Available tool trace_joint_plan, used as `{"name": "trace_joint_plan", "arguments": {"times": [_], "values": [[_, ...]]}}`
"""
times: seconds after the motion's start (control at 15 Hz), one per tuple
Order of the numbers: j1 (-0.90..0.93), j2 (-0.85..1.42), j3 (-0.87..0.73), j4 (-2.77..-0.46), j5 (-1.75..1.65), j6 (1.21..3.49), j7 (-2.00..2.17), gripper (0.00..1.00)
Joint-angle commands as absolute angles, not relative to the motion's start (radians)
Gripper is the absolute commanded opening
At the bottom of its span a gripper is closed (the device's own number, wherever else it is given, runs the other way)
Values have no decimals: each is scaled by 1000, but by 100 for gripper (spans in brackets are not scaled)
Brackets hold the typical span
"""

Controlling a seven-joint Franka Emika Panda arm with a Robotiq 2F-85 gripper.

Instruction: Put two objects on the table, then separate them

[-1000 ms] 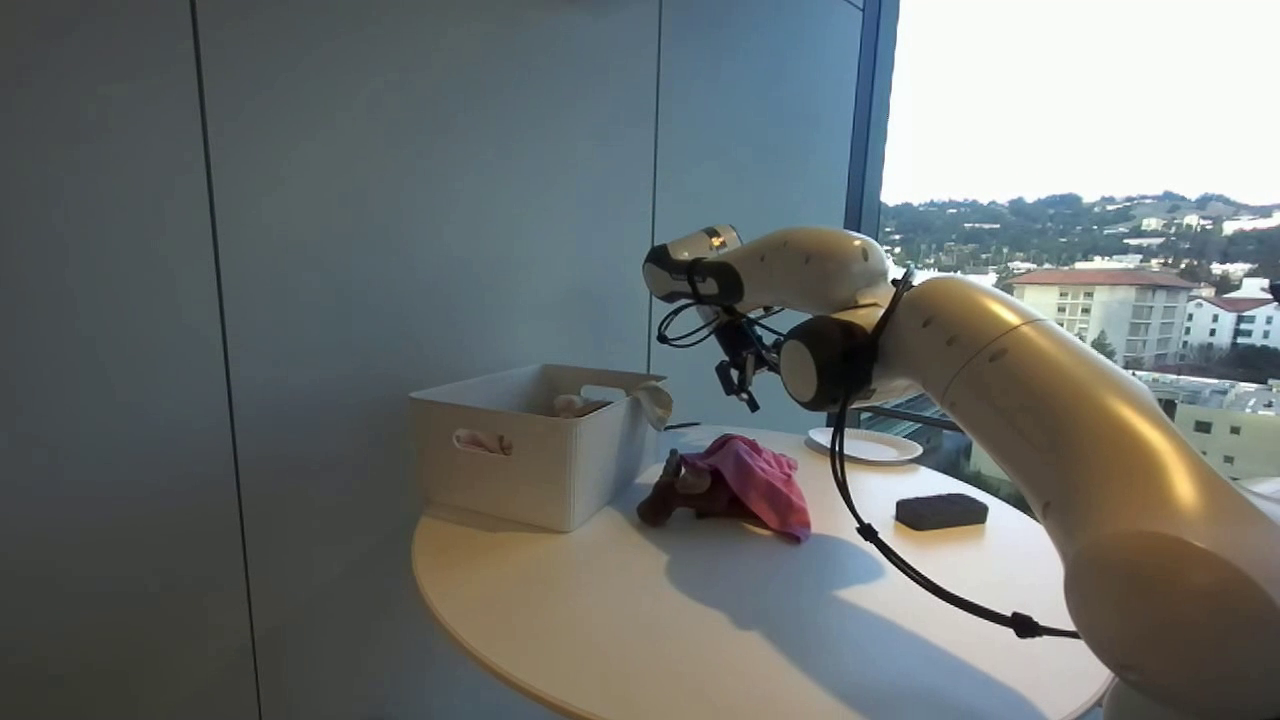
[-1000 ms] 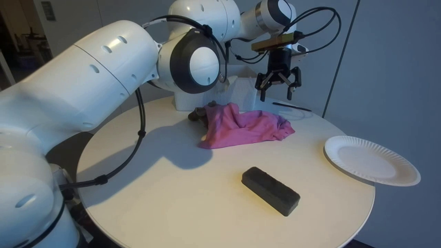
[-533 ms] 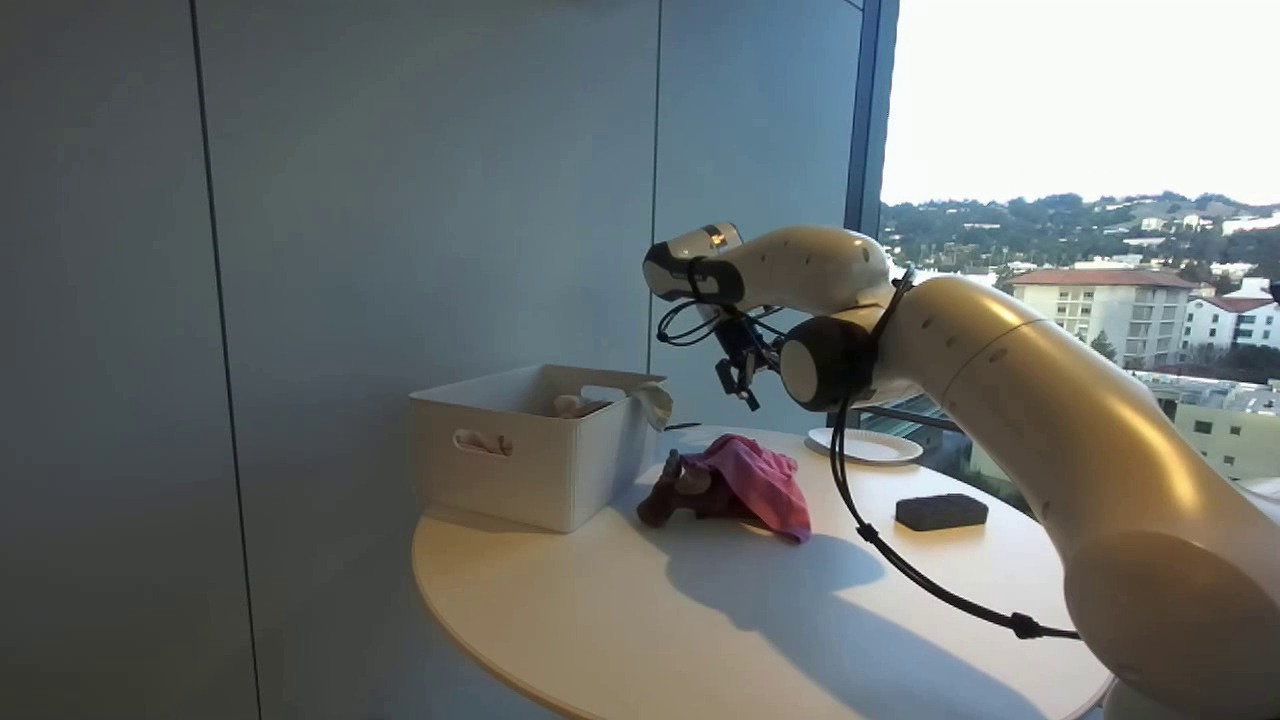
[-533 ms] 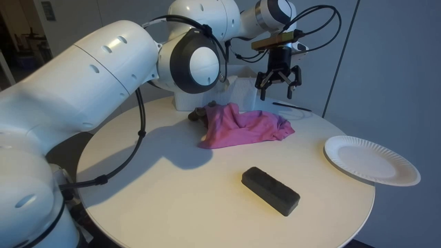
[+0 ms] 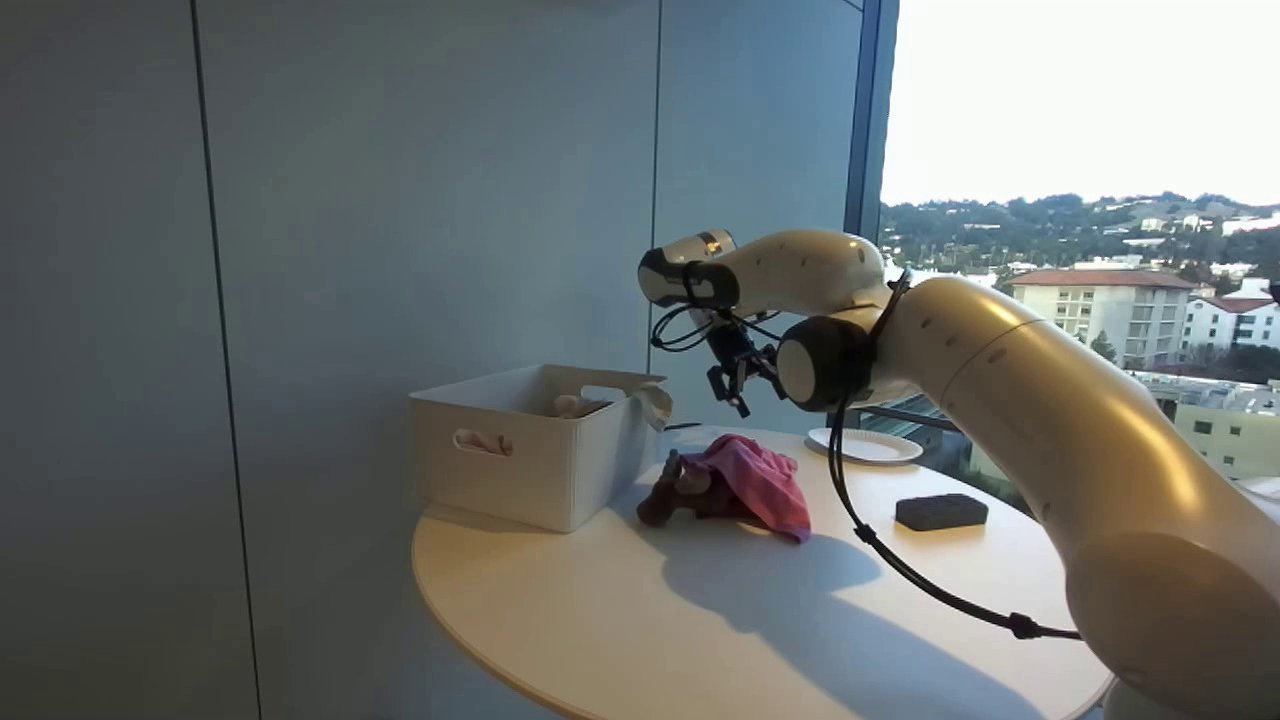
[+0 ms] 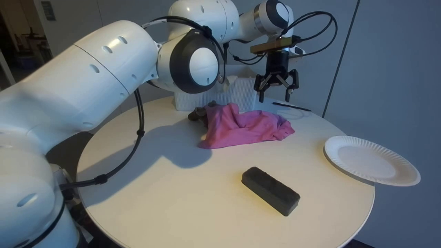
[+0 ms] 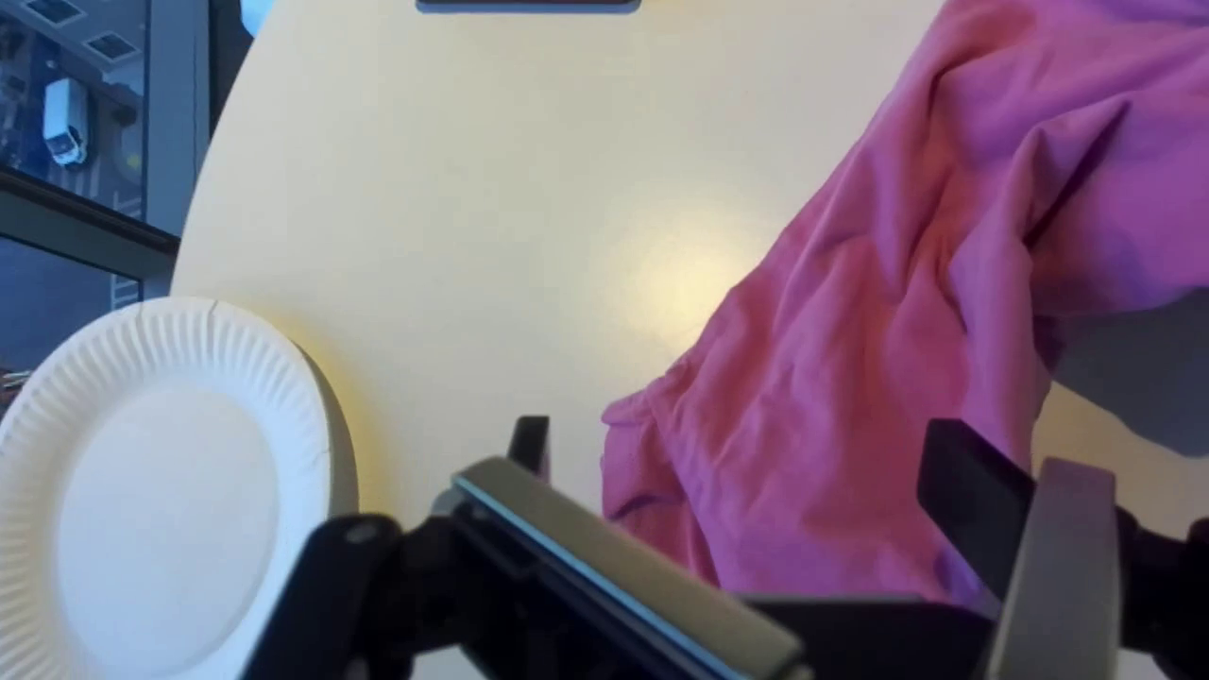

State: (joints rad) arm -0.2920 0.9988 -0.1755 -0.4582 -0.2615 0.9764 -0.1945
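There is one each: cloth (image 6: 246,127), plush (image 5: 664,498), box (image 5: 520,490), plate (image 6: 368,162), block (image 6: 270,191), table (image 6: 186,203).

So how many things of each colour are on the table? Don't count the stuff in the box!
White: 2 (box, plate)
Black: 2 (block, thin stick)
Pink: 1 (cloth)
Brown: 1 (lumpy thing, partly under the cloth)
Total: 6

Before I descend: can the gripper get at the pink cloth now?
Likely yes: the gripper hangs open, and the pink cloth lies over the brown plush with nothing seen covering it.
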Motion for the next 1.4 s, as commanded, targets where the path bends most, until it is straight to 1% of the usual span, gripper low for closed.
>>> {"name": "trace_joint_plan", "arguments": {"times": [0.0, 0.2, 0.47, 0.53, 1.33], "values": [[-275, 1054, -175, -395, -261, 1025, -197, 100], [-276, 1073, -156, -427, -203, 1175, -62, 100], [-279, 1118, -150, -432, -136, 1299, 115, 100], [-269, 1099, -161, -448, -159, 1260, 49, 100], [-268, 1109, -163, -453, -158, 1266, 57, 100]]}}
